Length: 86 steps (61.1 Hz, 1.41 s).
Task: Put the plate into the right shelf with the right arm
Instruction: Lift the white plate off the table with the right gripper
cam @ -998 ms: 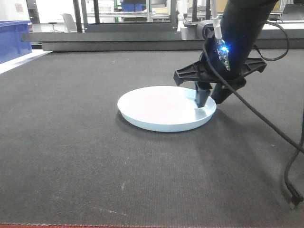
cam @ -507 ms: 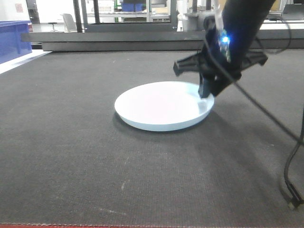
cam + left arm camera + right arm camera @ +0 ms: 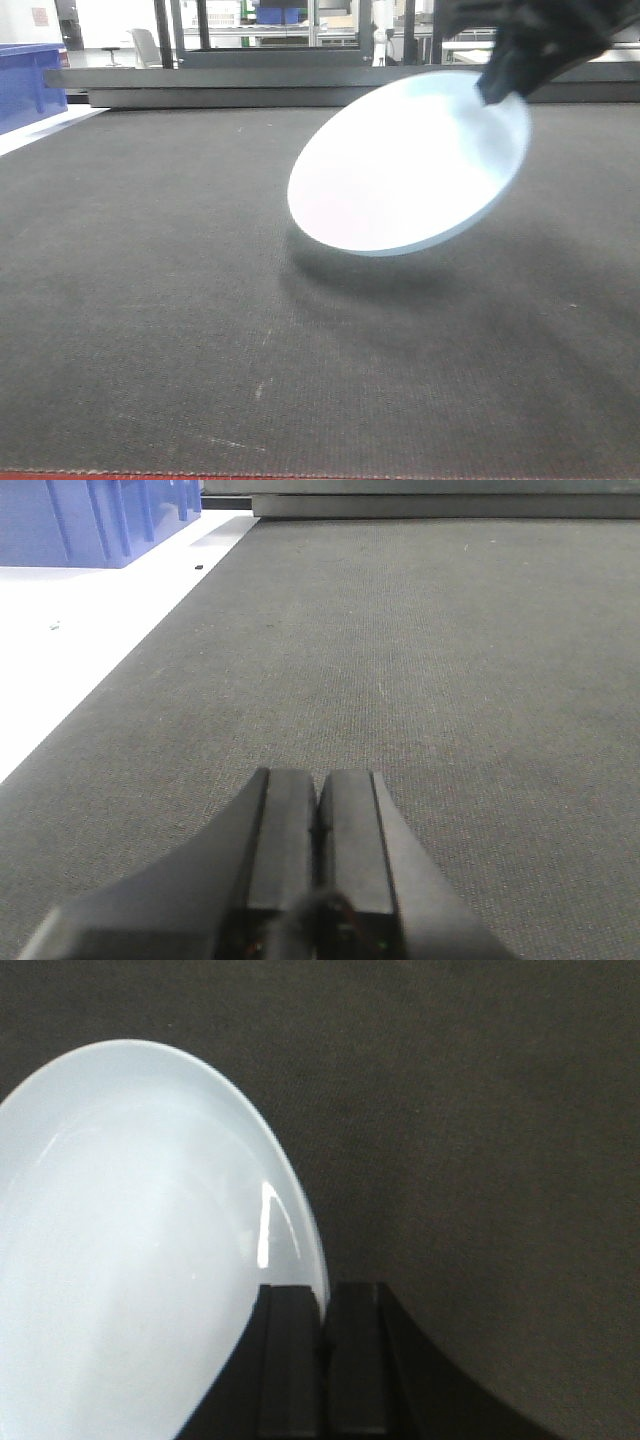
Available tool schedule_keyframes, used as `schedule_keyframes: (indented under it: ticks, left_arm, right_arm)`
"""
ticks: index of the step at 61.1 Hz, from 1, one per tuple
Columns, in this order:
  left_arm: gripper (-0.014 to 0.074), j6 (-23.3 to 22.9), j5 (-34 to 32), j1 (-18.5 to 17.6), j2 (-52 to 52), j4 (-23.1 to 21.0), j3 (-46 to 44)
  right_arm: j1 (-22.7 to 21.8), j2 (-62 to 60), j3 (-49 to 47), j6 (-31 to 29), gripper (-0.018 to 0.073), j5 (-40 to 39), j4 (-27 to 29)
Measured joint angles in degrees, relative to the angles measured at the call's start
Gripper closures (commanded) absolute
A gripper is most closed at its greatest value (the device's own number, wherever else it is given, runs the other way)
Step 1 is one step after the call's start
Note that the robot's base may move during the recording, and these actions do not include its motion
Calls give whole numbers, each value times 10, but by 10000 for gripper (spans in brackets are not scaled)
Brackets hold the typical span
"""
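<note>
**Plate Held Clear of Worktop**

The right gripper (image 3: pixel 322 1305) is clamped on the rim of the plate (image 3: pixel 410 165). The plate hangs tilted above the dark worktop (image 3: pixel 150 300), right of frame centre. The left gripper (image 3: pixel 318 790) is closed, holding nothing.

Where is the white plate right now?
In the front view, the plate hangs tilted above the dark mat, right of centre, pinched at its upper rim by the right tool.
</note>
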Motion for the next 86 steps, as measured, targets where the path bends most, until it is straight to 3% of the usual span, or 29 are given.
schedule_keyframes:
  ticks: [22, 49, 64, 86]
  left_arm:
    - [643, 0, -1, 0, 0, 0, 0]
    - [643, 0, -1, 0, 0, 0, 0]
    - [643, 0, -1, 0, 0, 0, 0]
    - [643, 0, -1, 0, 0, 0, 0]
  right_arm:
    - [0, -260, 153, 0, 534, -45, -27]
    - [0, -508, 174, -1, 534, -59, -57]
    - [0, -583, 174, -1, 534, -78, -57]
    - [0, -592, 174, -1, 534, -89, -57]
